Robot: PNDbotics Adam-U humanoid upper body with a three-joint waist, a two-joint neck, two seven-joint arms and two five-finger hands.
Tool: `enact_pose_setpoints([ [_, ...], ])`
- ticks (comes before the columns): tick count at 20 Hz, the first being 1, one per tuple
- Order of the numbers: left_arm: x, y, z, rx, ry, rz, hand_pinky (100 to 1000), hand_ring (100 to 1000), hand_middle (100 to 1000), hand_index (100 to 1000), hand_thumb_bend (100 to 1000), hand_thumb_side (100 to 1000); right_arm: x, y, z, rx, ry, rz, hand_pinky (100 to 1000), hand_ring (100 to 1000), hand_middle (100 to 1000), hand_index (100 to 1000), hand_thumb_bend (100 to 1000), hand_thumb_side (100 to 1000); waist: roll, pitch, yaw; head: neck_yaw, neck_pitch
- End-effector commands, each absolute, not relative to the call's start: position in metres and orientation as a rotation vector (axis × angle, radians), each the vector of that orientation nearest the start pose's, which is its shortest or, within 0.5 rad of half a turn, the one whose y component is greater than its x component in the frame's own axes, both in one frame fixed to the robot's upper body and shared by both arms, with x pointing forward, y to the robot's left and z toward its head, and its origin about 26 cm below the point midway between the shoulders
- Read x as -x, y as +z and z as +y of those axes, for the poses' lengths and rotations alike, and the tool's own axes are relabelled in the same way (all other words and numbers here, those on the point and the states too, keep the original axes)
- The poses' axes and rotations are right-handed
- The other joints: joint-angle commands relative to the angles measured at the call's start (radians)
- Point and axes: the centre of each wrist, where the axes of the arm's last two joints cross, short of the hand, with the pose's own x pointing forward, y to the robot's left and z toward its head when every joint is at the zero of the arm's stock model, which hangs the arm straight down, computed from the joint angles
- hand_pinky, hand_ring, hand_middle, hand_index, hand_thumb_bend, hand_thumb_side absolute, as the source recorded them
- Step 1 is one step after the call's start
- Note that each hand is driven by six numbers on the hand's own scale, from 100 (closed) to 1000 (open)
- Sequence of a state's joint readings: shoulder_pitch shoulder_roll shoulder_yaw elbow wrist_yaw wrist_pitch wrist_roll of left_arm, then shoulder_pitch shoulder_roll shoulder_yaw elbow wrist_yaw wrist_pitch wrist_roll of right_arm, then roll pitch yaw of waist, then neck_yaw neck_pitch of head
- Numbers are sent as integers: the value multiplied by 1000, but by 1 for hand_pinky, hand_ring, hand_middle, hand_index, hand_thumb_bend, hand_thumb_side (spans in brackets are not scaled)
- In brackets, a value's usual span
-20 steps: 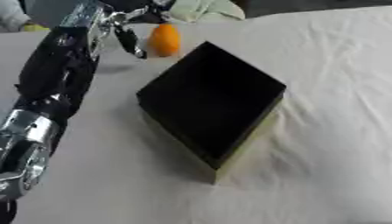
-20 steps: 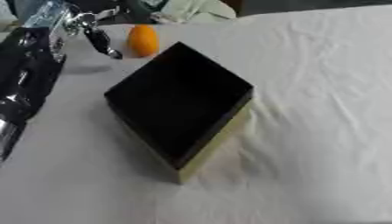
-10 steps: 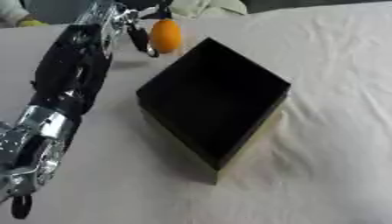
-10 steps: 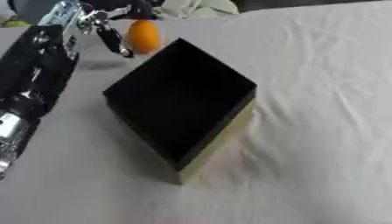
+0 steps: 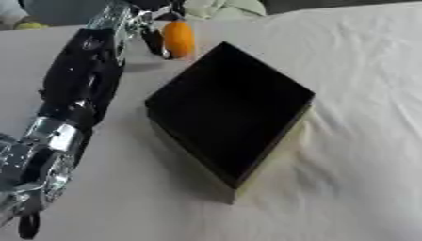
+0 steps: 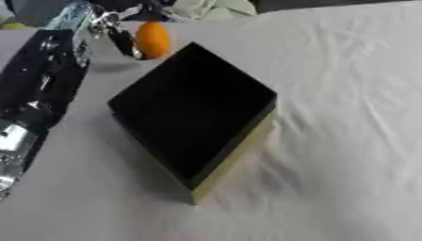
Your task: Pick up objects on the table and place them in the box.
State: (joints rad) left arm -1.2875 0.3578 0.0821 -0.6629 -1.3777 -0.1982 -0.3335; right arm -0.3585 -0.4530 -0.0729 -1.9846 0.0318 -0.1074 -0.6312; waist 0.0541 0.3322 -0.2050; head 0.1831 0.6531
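Observation:
An orange fruit (image 5: 179,38) lies just past the far left side of the black box (image 5: 231,110), which is open at the top with a dark inside and pale yellow outer walls. My left hand (image 5: 152,29) is at the top left, its fingers reaching to the fruit from the left and above. The left arm runs down the left side of both views. My right hand shows in neither view.
A white cloth (image 5: 362,94) with soft folds covers the table. Pale crumpled fabric (image 5: 223,7) lies at the far edge behind the fruit. A small yellow-green thing (image 5: 29,26) sits at the far left edge.
The left hand has moved right, up to the orange fruit. The box has not moved.

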Motion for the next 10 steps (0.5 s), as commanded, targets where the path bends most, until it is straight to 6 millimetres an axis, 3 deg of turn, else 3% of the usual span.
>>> enact_pose_setpoints([
  [1,-514,315,247,-1287,-1437,-1352,681,830,826,863,581,100,-301,243,-290,600,-287,-2558,767,749,662,859,305,1000,-4,-14,-4,6,-18],
  [10,-516,306,248,-1264,-1427,-1301,578,760,796,836,530,100,-301,243,-289,593,-296,-2560,768,750,662,858,305,1000,-2,0,-11,11,-35],
])
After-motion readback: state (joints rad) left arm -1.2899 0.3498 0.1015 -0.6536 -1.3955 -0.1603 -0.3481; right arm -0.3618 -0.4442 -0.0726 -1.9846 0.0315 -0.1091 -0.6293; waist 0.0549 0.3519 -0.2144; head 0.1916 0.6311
